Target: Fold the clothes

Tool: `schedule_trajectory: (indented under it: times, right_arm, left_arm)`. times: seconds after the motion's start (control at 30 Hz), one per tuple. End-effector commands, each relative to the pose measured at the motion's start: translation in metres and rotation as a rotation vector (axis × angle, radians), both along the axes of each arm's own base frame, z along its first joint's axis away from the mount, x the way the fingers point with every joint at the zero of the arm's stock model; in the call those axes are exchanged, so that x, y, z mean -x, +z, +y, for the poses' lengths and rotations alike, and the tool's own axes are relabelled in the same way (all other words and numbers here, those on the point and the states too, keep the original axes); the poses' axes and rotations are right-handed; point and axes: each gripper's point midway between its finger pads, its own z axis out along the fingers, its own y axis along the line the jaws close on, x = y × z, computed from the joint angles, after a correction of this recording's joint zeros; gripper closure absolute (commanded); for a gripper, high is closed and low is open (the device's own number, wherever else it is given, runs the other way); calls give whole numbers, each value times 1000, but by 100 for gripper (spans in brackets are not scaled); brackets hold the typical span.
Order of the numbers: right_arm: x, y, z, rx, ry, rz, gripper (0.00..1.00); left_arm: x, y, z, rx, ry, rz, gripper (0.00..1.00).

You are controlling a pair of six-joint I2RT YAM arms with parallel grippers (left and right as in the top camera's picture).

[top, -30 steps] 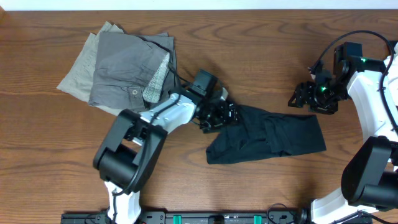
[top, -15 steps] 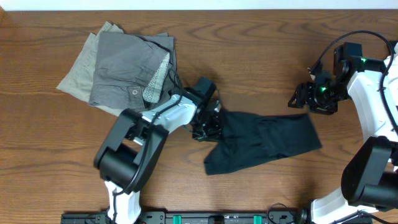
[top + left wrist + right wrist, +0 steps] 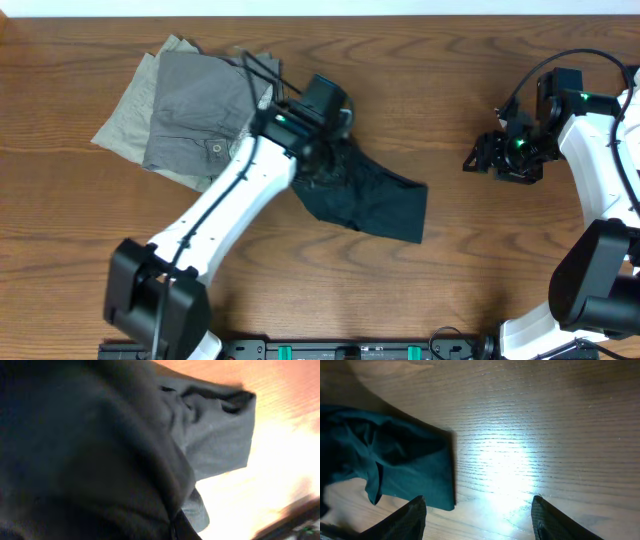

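The black garment (image 3: 375, 195) lies bunched in the middle of the table, its right end near the centre. My left gripper (image 3: 325, 160) is shut on its upper left end, close to the stacked grey piece (image 3: 195, 105) and the khaki piece (image 3: 125, 115) beneath it. In the left wrist view dark cloth (image 3: 75, 460) fills the left half and hides the fingers. My right gripper (image 3: 476, 158) hovers open over bare wood at the right. In its wrist view the right gripper (image 3: 480, 517) holds nothing, and the black garment's edge (image 3: 395, 460) lies to its left.
The grey piece has a buttoned waistband (image 3: 217, 147). A black cable (image 3: 262, 72) from the left arm crosses the grey pile's corner. Another cable (image 3: 575, 55) loops above the right arm. The rail (image 3: 350, 350) runs along the table's front edge.
My left gripper closed on the black garment's left end and pulled it up and left toward the grey pile. The garment's right end slid left and the piece bunched shorter. The right arm stayed put.
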Motion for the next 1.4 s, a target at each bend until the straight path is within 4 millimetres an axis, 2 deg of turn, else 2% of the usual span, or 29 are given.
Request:
schedule_trajectory:
  times: [0.0,0.33,0.37,0.4,0.43,0.47,0.57,0.73,0.83,0.97,1.03,1.13,1.17,1.23,1.3,1.37]
  right_arm:
    - [-5,6,2,-21,15,-29,35]
    - [-5,6,3,-25,16,-30,35]
    - [-5,6,3,-25,16,-29,34]
    - [-5,6,3,-25,16,-29,35]
    - [-4,6,3,-26,16,-27,34]
    - [-4,6,3,-26,16,-24,34]
    - [-2,6,3,-27,15,-19,34]
    - [-4,7,9,-42,30,-28,34]
    - [-11,17,35,-158,133,-105,37]
    - [-18,32,65,-288,225,-192,41]
    - [-20,35,76,-311,254,-210,52]
    - [-20,34,100,-312,322,-230,72]
    - [-20,32,109,-314,340,-235,75]
    - [-20,27,129,-313,378,-250,78]
    - [-20,15,142,-264,386,-247,81]
    - [-23,-5,139,-135,340,-219,83]
  left_arm:
    - [8,-21,-20,-52,-79,-12,94]
    - [33,-52,-119,36,-301,-123,93]
    - [36,-55,-127,44,-320,-133,83]
    - [40,-56,-132,47,-333,-135,51]
    - [44,-57,-134,46,-342,-134,26]
    - [47,-57,-134,39,-348,-131,14]
    - [50,-51,-127,21,-366,-132,1]
    - [39,-15,-108,10,-320,-177,2]
    - [30,5,-87,-23,-273,-223,2]
    - [16,9,-48,-134,-199,-235,2]
    - [18,3,-38,-143,-185,-187,1]
    - [26,-14,-33,-125,-185,-97,48]
    - [27,-18,-32,-127,-184,-82,63]
    - [29,-29,-27,-147,-181,-54,87]
    - [28,-36,-24,-158,-175,-40,94]
    - [26,-36,-21,-158,-166,-38,94]
